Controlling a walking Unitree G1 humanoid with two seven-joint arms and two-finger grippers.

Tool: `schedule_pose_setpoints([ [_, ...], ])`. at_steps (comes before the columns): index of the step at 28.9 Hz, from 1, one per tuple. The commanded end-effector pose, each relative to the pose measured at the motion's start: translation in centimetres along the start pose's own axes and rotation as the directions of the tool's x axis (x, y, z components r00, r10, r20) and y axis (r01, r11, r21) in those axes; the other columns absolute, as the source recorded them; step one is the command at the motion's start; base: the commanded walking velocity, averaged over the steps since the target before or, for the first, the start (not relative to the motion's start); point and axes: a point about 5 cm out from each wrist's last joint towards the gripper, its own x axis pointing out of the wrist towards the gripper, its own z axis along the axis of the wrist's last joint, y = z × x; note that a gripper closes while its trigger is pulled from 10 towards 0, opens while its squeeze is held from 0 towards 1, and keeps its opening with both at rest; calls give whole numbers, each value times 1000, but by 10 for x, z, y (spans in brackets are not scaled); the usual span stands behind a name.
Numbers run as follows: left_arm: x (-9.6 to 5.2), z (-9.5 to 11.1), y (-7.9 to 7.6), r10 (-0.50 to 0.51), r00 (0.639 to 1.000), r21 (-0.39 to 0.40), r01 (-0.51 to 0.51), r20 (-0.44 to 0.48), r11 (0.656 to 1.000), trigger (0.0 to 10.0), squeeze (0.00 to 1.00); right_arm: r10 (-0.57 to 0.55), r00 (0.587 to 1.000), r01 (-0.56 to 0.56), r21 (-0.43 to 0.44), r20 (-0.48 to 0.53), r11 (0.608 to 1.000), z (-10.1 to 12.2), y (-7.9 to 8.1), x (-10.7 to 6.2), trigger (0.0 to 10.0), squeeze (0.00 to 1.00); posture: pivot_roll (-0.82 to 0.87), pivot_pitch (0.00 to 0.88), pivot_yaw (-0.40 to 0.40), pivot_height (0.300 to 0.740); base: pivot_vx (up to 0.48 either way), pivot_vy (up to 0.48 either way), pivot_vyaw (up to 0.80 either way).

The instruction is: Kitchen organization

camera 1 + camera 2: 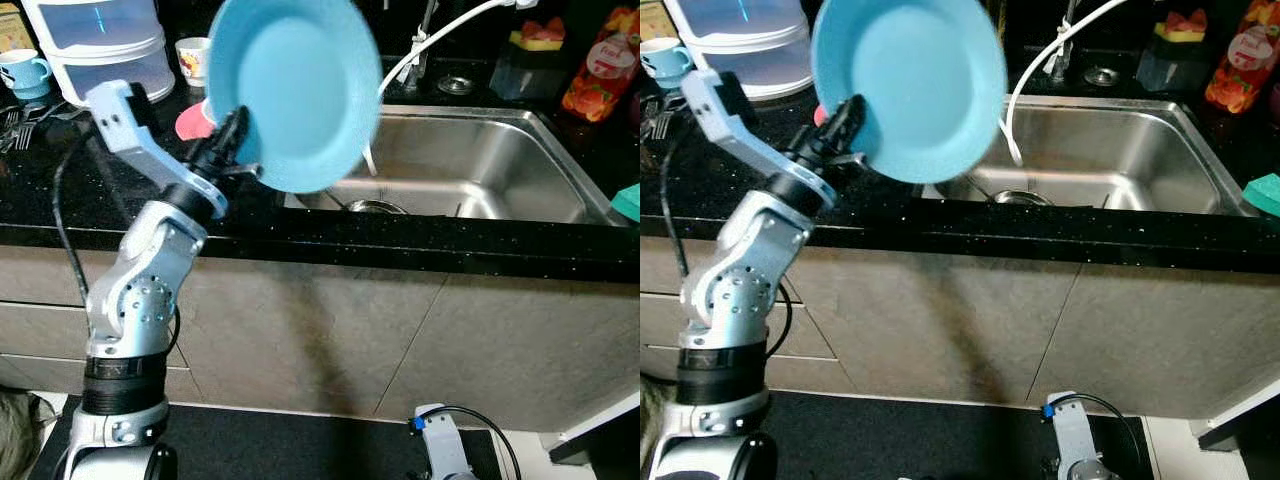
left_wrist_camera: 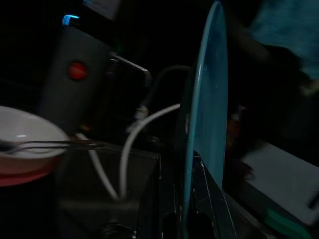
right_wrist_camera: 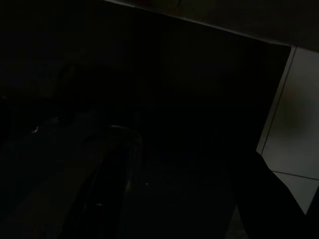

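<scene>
Left gripper (image 1: 240, 150) pinches blue plate (image 1: 295, 90) rim, upright beside sink (image 1: 520, 160); keep grip firm, lower slowly clear of hose (image 1: 420, 45).

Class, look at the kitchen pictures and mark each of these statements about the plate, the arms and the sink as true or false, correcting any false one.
1. The left end effector grips a blue plate by its rim. True.
2. The plate lies flat on the counter. False: it is held up on edge in the air, near the left end of the sink.
3. A white hose curves down into the sink. True.
4. The right arm is reaching into the sink. False: it hangs low in front of the cabinet.
5. A blue mug stands on the counter at the far left. True.
</scene>
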Motion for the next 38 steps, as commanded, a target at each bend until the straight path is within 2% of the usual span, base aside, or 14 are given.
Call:
schedule_pose_setpoints([
  [1, -2, 1, -9, -78, 997, -2, 78, -8, 997, 10000, 0, -7, 1000, 7, 8, -20, 1000, -5, -1, -1, 10000, 0, 29, 69, -2, 740, 0, 0, 0],
  [4, -3, 3, -13, -131, 991, 10, 132, -15, 991, 10000, 0, -9, 1000, 10, 10, -20, 1000, -5, -1, -1, 10000, 0, 30, 71, -3, 740, 0, 0, 0],
  [11, -2, 7, -10, -143, 990, 23, 143, -7, 989, 10000, 0, -10, 1000, 10, 11, -21, 1000, -5, -1, -1, 10000, 0, 28, 73, -3, 740, 91, 0, 0],
  [23, -3, 9, -9, -164, 986, 24, 164, 5, 986, 10000, 0, -12, 1000, 12, 12, -21, 1000, -5, -2, -1, 10000, 0, 27, 72, -6, 740, 430, 0, 0],
  [38, 0, 7, -18, -202, 979, 7, 202, 12, 979, 10000, 0, -14, 1000, 14, 16, -20, 1000, -5, -2, -1, 10000, 0, 21, 73, -1, 740, 480, 0, 0],
])
